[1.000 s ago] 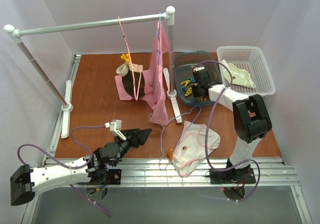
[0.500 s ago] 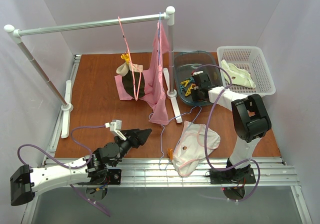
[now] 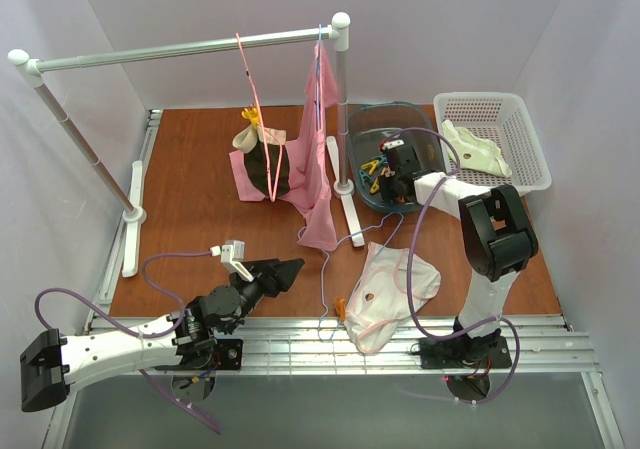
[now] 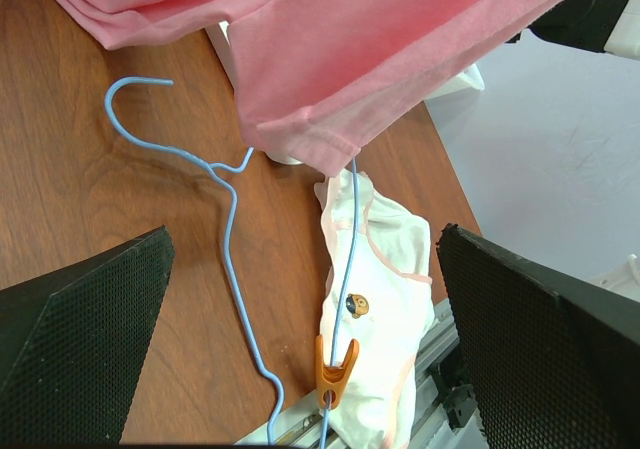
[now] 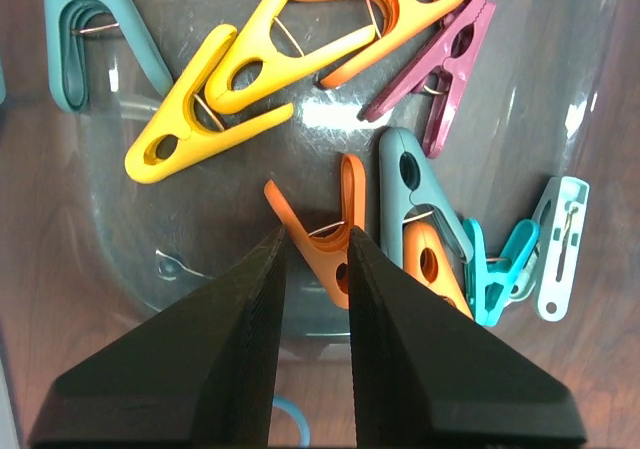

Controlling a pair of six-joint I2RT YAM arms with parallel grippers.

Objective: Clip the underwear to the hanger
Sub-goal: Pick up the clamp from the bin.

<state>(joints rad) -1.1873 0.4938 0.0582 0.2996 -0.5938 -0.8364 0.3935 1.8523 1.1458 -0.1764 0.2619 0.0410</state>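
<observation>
Right claw (image 5: 315,235), nearly closed, straddles an orange peg (image 5: 352,194) in the bin (image 3: 372,124); I cannot tell if it grips.
That peg may slip from the narrow tips; underwear (image 3: 385,294) and hanger (image 4: 229,259) lie at the table's (image 3: 200,199) near edge, and the left claw (image 3: 290,267) gapes empty.

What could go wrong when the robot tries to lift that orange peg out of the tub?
1. The orange peg sits between the right tool's fingertips by its middle, so it might twist or slip out.
2. The teal peg lies right beside it and could get dragged along.
3. The purple cable hangs by the underwear, which shows only one clip on the hanger; a tug might shift it.
</observation>
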